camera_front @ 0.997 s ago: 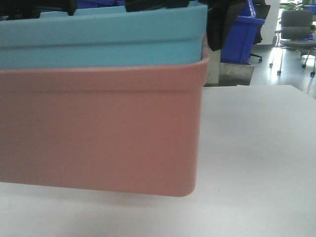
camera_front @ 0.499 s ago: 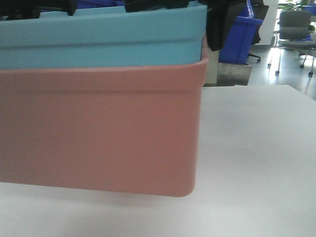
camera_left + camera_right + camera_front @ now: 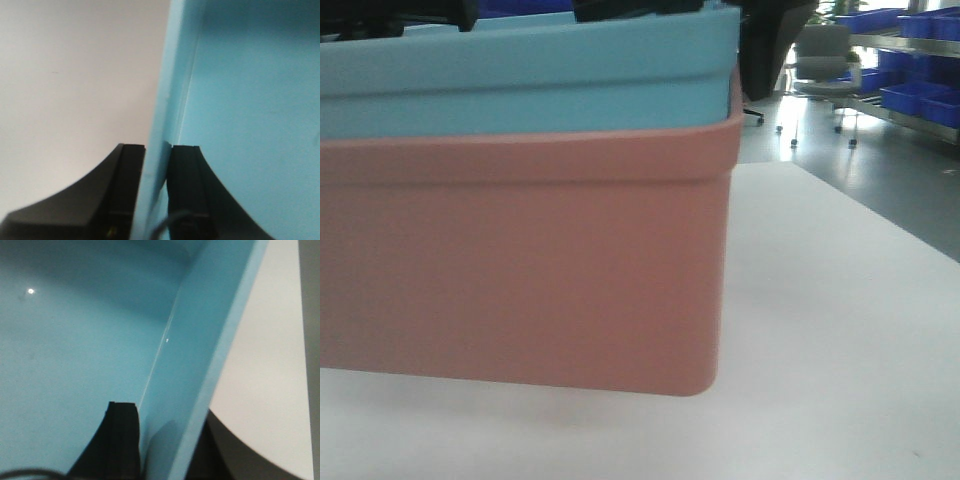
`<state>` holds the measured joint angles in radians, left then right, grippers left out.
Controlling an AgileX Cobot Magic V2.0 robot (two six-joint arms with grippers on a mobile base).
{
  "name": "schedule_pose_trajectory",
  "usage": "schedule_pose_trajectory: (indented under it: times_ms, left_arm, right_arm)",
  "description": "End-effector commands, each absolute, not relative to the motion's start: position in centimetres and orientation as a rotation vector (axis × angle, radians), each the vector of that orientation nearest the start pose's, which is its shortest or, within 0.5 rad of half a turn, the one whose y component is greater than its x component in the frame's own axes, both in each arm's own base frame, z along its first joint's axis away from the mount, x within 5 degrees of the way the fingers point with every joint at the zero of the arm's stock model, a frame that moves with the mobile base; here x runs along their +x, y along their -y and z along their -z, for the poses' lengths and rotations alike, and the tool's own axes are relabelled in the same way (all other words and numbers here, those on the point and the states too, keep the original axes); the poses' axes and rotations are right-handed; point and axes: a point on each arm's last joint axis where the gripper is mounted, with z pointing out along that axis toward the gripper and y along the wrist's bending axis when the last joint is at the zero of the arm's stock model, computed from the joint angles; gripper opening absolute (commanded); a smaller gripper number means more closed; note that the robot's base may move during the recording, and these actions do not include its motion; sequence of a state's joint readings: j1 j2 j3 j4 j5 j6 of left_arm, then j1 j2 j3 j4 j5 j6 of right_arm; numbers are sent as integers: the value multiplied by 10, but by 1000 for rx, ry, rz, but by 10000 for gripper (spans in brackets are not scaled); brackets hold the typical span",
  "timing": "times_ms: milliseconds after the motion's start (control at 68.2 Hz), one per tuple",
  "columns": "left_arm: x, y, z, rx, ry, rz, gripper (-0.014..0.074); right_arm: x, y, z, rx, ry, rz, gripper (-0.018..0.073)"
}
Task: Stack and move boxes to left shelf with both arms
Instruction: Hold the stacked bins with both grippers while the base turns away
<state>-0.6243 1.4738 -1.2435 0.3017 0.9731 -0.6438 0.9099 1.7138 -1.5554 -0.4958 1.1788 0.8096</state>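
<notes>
White tabletop (image 3: 840, 330) lies nearest us, and the pink box (image 3: 520, 270) casts a soft shadow on it. We judge the box lifted, not resting. Nested in it sits the blue box (image 3: 520, 80), rim standing proud. The left gripper (image 3: 156, 195) is clamped on the blue box's wall, one finger inside and one outside; the right gripper (image 3: 165, 440) pinches the wall on the other side likewise. Against half a second ago the stack keeps its place in the front view while the background has slid sideways: the chair (image 3: 820, 50) sits further left, and a rack (image 3: 892, 42) of dark blue bins (image 3: 910, 95) has come in far right. So stacking looks done, and we read the robot as turning with its load. Whether that rack is the left shelf we cannot tell. No label or writing is readable.
</notes>
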Motion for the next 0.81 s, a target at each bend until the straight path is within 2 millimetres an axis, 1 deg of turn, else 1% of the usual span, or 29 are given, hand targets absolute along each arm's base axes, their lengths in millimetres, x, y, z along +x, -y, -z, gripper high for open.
schedule_pose_trajectory:
  times_ms: [0,792]
  left_arm:
    - [252,182,-350,92,-2447,389,-10]
    - [252,182,-350,88,-2451,397,-10]
  right_arm:
    - [248,-274,-358,-273,-2402,-175,53]
    - [248,-273,-358,-272,-2406,-169,53]
